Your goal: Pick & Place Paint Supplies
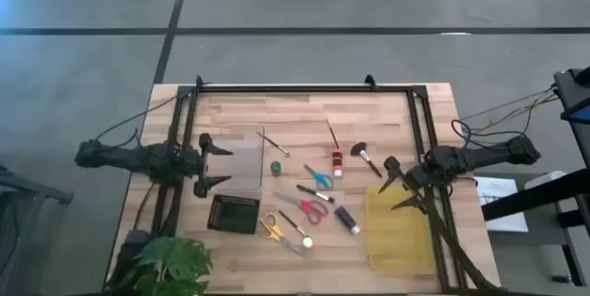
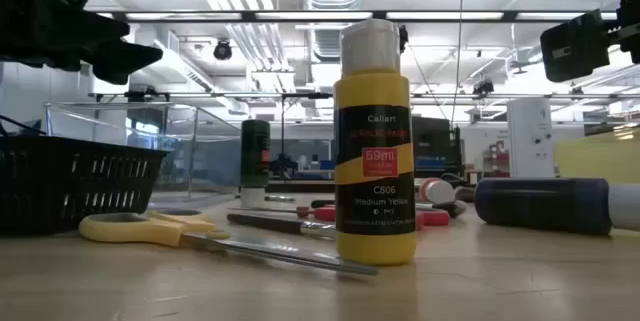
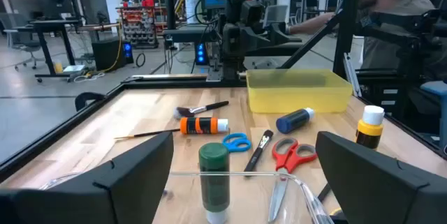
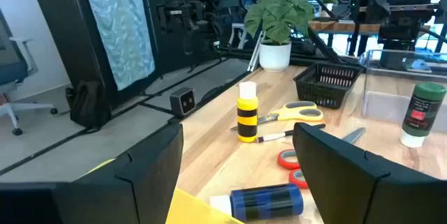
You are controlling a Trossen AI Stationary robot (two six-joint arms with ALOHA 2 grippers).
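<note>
- While both arms wait at the table's sides, the paint supplies lie scattered mid-table between them: a green bottle (image 1: 276,168), an orange bottle (image 1: 337,161), a blue bottle (image 1: 348,219), a yellow bottle (image 2: 374,141), blue-handled scissors (image 1: 319,180), red-handled scissors (image 1: 313,209), yellow-handled scissors (image 1: 269,229) and thin brushes (image 1: 274,143).
- Judged from this layout, the task has not begun: every visible item rests on the wood, and none shows in the yellow bin (image 1: 400,231) or the black basket (image 1: 233,213).
- Left gripper (image 1: 224,165) hovers over the left side beside a clear container (image 1: 241,159), fingers spread wide, holding nothing.
- Right gripper (image 1: 397,185) hangs above the far end of the yellow bin, fingers likewise spread and empty.
- Every item therefore remains to be picked and placed; which receptacle takes which item cannot be told.
- Hidden or unclear: the basket's floor is dark and hard to read, the clear container's contents are uncertain, and the brushes' tips are too fine to distinguish.
- A potted plant (image 1: 171,264) stands at the table's front left corner; a person (image 3: 391,8) is partly cut off beyond the table.
</note>
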